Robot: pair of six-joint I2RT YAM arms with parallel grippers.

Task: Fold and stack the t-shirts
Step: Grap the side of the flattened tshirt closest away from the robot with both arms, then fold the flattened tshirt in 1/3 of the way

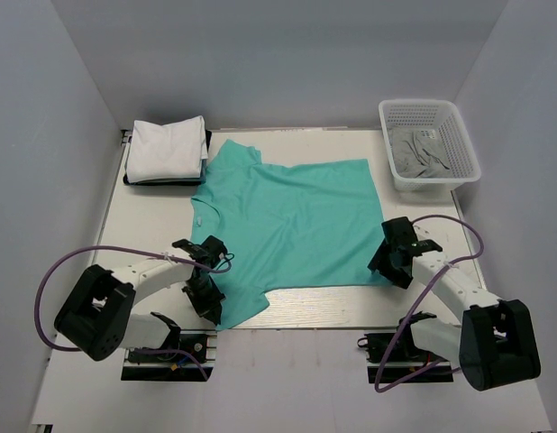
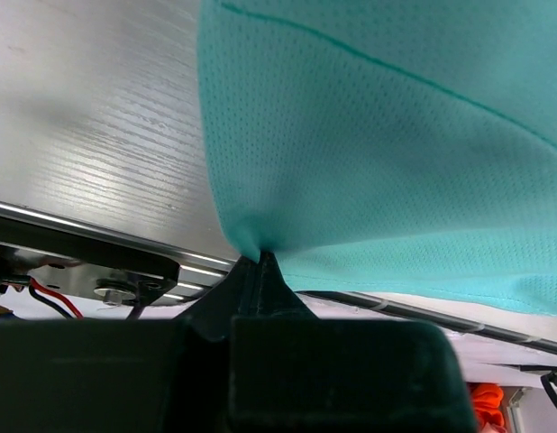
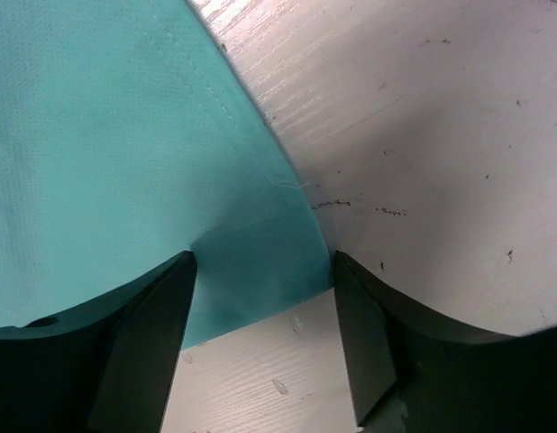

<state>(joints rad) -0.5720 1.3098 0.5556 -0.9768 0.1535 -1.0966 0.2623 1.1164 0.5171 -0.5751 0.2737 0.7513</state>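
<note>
A teal-green t-shirt (image 1: 287, 221) lies spread flat across the middle of the table. My left gripper (image 1: 209, 305) is shut on its near left corner; in the left wrist view the cloth (image 2: 378, 153) rises in a pinched peak out of the closed fingertips of that gripper (image 2: 259, 257). My right gripper (image 1: 388, 267) is open at the shirt's near right corner. In the right wrist view that corner (image 3: 251, 271) lies flat on the table between the spread fingers of the gripper (image 3: 263, 271). Folded white t-shirts (image 1: 166, 149) sit stacked at the back left.
The white stack rests on a dark tray (image 1: 132, 179). A white mesh basket (image 1: 461, 141) at the back right holds crumpled grey cloth (image 1: 418, 155). The table's near metal edge (image 2: 98, 236) runs just below the left gripper. Grey walls close in three sides.
</note>
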